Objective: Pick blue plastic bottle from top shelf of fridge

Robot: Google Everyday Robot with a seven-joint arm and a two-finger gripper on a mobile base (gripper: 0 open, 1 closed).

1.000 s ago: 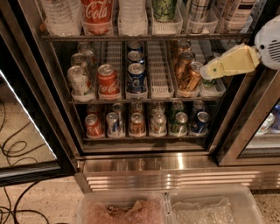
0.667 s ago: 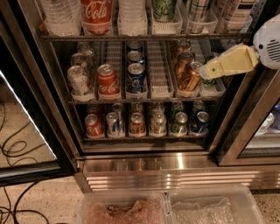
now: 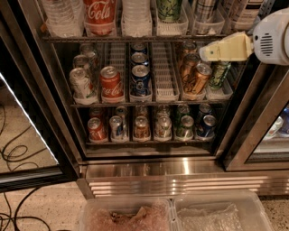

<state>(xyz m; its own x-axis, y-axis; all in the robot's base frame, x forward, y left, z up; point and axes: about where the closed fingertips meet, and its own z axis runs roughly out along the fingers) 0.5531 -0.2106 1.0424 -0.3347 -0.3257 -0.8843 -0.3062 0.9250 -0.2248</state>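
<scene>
The fridge (image 3: 180,173) stands open in front of me. Its top shelf (image 3: 135,39) runs along the upper edge of the view and only the lower parts of its bottles show. The blue plastic bottle (image 3: 206,9) stands in a clear lane tray right of centre, showing silver-grey and dark bands, with its upper end out of view. A green-labelled bottle (image 3: 169,8) is to its left and a red Coca-Cola bottle (image 3: 99,12) further left. My gripper (image 3: 204,54), cream-coloured on a white wrist (image 3: 272,32), points left from the right side, just below the top shelf and under the blue bottle.
Cans fill the middle rack (image 3: 149,103) and the lower rack (image 3: 149,140). The open glass door (image 3: 31,149) hangs at the left, with cables (image 3: 13,155) on the floor. Another cooler door (image 3: 266,131) is at the right. Two clear plastic bins (image 3: 171,214) lie at the bottom.
My gripper has risen and shifted slightly left, from in front of the middle rack's cans to just under the top shelf.
</scene>
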